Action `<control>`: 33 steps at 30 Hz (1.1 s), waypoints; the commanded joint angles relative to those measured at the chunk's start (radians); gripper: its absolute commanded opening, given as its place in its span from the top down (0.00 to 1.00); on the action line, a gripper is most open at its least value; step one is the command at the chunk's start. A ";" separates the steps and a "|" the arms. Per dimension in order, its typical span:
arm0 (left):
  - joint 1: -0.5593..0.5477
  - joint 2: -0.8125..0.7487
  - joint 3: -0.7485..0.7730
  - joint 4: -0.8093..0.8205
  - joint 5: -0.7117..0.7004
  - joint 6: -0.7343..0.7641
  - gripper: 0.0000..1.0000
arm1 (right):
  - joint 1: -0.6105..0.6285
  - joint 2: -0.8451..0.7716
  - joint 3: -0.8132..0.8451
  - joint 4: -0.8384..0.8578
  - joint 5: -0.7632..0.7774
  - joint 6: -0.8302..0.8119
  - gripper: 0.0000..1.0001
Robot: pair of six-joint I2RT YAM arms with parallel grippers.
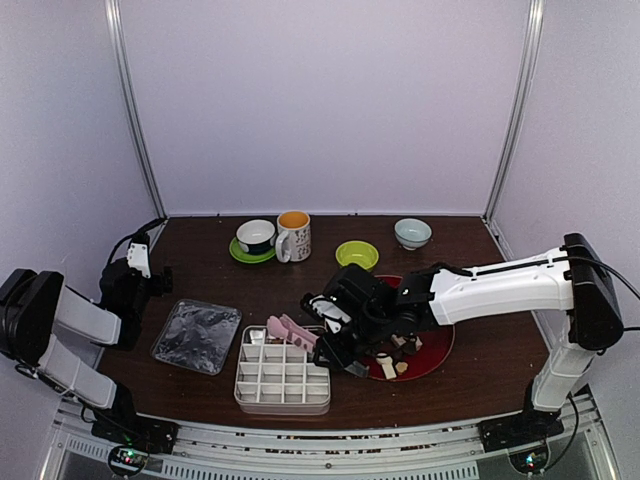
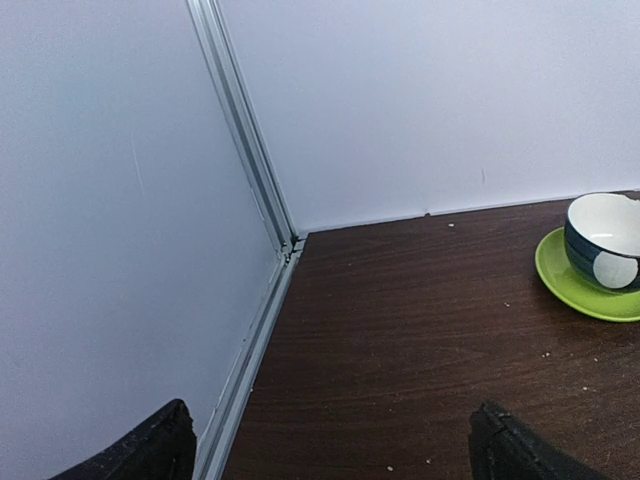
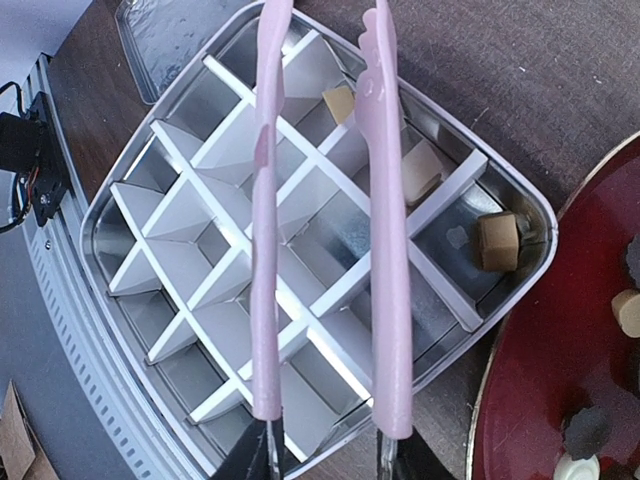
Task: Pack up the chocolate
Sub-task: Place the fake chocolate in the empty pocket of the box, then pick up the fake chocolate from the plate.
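Right claw (image 3: 330, 456) grips pink tongs (image 3: 385, 250) over the tin (image 3: 100, 210); left claw (image 2: 330, 455) gapes near a cup (image 2: 605, 240).

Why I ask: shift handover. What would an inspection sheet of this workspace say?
Surface: dark wooden table, a few pale specks.
Job's things: three chocolate pieces in the divided tin, most compartments empty; more on the red plate; clear lid beside the tin.
Clutter: cup on green saucer, mug, green bowl, pale bowl along the back.
Grippers: left gripper open, empty; right gripper shut on pink tongs above the tin.
Cables: black cable behind the left arm.
Surroundings: white walls, metal corner posts.
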 commanded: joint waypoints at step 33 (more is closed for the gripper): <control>0.009 -0.001 0.015 0.024 -0.006 -0.001 0.02 | 0.002 -0.573 -0.225 -0.418 0.256 0.091 0.68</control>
